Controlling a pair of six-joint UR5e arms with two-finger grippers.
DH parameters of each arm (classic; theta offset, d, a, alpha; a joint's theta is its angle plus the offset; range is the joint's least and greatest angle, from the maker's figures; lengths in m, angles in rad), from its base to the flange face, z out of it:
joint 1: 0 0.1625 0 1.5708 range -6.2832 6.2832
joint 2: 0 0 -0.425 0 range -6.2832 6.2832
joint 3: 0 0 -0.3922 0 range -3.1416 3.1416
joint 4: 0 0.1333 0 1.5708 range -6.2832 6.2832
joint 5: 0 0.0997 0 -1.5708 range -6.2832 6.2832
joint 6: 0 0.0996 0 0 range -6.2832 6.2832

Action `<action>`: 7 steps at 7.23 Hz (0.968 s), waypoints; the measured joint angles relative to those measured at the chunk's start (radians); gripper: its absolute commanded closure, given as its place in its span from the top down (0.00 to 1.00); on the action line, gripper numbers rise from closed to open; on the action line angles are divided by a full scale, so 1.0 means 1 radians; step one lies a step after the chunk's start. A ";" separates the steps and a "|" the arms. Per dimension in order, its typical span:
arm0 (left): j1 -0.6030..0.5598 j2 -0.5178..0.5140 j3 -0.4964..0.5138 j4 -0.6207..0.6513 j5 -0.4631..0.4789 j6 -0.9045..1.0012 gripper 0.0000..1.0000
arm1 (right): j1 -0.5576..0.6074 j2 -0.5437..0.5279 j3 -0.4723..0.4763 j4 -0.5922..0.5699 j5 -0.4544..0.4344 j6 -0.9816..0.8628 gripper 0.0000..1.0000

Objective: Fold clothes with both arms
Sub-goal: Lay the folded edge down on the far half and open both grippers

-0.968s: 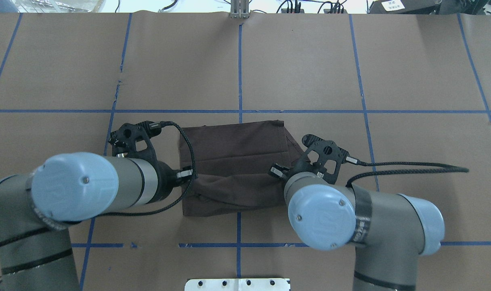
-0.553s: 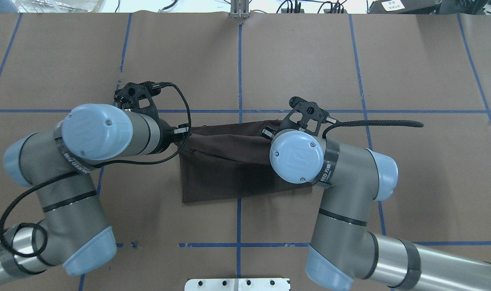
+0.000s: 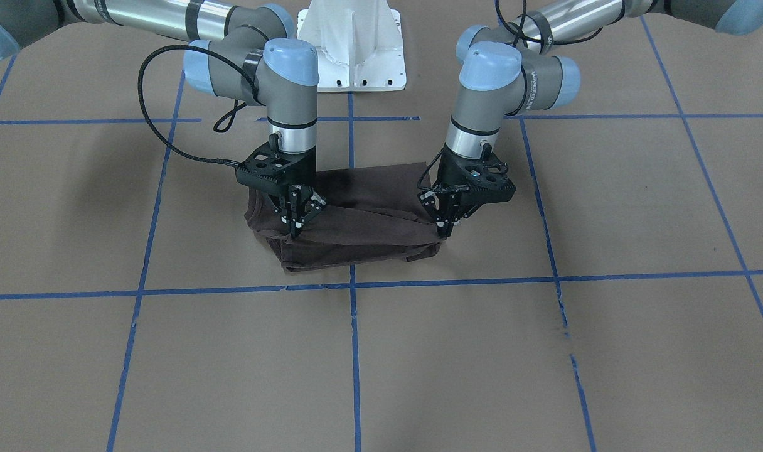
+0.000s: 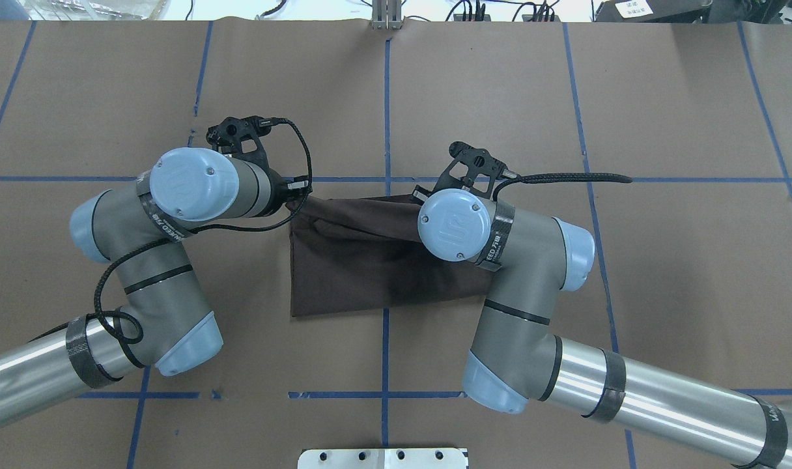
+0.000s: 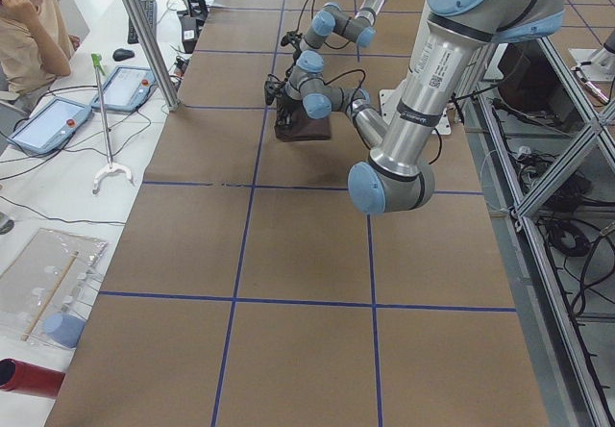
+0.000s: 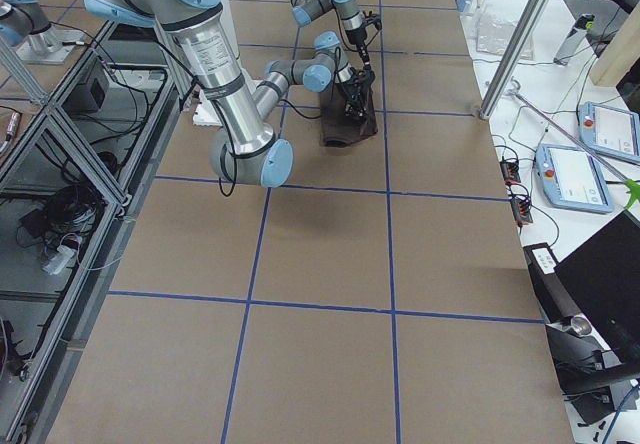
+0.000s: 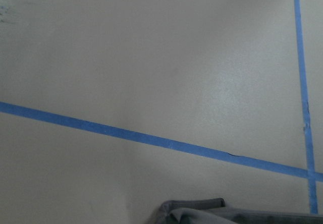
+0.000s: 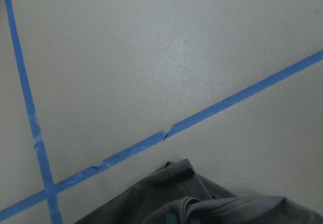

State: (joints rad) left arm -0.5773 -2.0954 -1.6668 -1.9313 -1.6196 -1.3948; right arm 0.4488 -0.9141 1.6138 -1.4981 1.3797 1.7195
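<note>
The dark brown T-shirt [image 3: 362, 216] lies folded into a rectangle near the table's middle, and it also shows from above [image 4: 350, 267]. My right gripper [image 3: 295, 227] is shut on a raised fold at the shirt's end on the front view's left. My left gripper [image 3: 445, 229] is shut on the fold at the other end. Between them the held layer hangs in a sagging ridge over the lower layers. From above, both wrists cover the fingertips at the shirt's far edge. Each wrist view shows only a bit of cloth [image 8: 202, 204] at its bottom edge.
Brown paper with a blue tape grid [image 3: 353, 285] covers the table. The white pedestal base [image 3: 351, 50] stands behind the shirt on the robot's side. A person [image 5: 29, 23] and tablets [image 5: 48, 124] are beyond the table's far long edge.
Both arms have swung away from the robot's base, carrying the shirt's near edge up and over toward its far edge. The shirt's outline has become shorter front to back.
</note>
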 measured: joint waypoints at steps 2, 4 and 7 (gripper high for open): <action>-0.003 0.007 -0.021 -0.005 -0.048 0.091 1.00 | 0.001 0.005 0.010 0.009 0.036 -0.070 1.00; -0.008 0.014 -0.040 -0.005 -0.084 0.134 1.00 | -0.024 0.002 0.031 0.007 0.050 -0.087 1.00; -0.003 0.026 -0.038 -0.005 -0.085 0.129 1.00 | -0.083 0.000 0.030 0.004 -0.028 -0.224 1.00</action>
State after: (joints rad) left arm -0.5802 -2.0691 -1.7052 -1.9363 -1.7043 -1.2655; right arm 0.3661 -0.9137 1.6442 -1.4938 1.3512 1.4952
